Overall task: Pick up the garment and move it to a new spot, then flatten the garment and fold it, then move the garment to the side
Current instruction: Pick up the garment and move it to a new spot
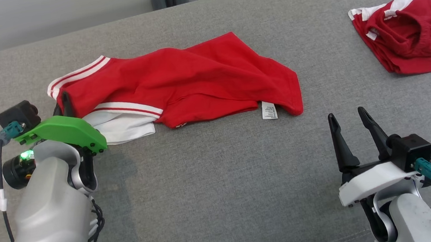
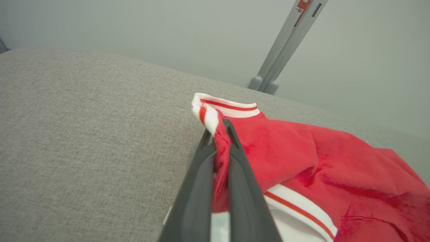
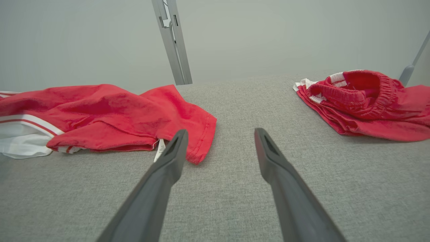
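A red garment (image 1: 191, 81) with white striped trim lies rumpled across the middle of the grey surface, a white care label (image 1: 269, 110) at its near hem. My left gripper (image 1: 63, 109) is shut on the garment's left end; in the left wrist view the two fingers pinch red cloth (image 2: 220, 148) beside the white striped cuff (image 2: 228, 107). My right gripper (image 1: 346, 118) stands open above bare fabric at the lower right, apart from the garment. The right wrist view shows its fingers (image 3: 168, 161) spread, with the garment (image 3: 107, 114) off to the left.
A second red garment (image 1: 410, 34) with white trim and an elastic waistband lies bunched at the far right (image 3: 362, 101). The grey upholstered surface (image 1: 222, 184) spreads wide in front. A grey post (image 3: 171, 40) stands behind its far edge.
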Robot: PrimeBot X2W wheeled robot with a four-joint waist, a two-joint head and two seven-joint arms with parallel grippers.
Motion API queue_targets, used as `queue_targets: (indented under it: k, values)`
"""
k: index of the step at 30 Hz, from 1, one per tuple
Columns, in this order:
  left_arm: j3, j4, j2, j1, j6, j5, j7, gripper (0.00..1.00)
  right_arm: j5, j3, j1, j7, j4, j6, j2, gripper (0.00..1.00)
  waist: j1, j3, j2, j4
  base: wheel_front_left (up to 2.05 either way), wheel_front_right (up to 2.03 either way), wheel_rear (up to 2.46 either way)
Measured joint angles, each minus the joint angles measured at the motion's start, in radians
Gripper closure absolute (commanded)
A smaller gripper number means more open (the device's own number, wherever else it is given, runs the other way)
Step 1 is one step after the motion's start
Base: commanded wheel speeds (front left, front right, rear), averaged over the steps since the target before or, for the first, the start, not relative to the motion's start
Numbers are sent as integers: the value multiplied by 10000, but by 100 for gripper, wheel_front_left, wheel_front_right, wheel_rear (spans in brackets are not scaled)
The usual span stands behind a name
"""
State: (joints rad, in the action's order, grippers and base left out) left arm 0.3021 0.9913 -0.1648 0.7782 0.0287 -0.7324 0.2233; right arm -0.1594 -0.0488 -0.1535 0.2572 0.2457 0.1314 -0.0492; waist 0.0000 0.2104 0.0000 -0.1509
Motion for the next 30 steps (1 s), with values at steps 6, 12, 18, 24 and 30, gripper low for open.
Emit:
queue_targets:
  k: [6, 12, 18, 24, 30]
  values:
    - [-180, -94, 0, 242, -127, 384, 347, 0, 35, -69, -198, 12, -17, 2, 4, 0, 0, 376, 0, 13, 0, 0, 0]
    - [-917, -1172, 244, 85, -199, 976, 391, 0, 167, 52, -205, 42, 69, 2, 4, 0, 0, 335, 0, 229, 0, 0, 0]
    - [-1262, -1937, 502, -727, -470, 1701, 401, 0, 314, 261, -105, 44, 96, 2, 2, 0, 0, -98, 0, 549, 0, 0, 0]
    - [-1365, -2690, 723, -1993, -642, 2234, 408, 0, 378, 451, 185, 44, 86, 2, 2, 0, 0, -660, 0, 913, 0, 0, 0]
    - [-1398, -3572, 989, -3773, -729, 2495, 408, 0, 435, 546, 580, 44, 105, 2, 2, 0, 0, -1340, 0, 1305, 0, 0, 0]
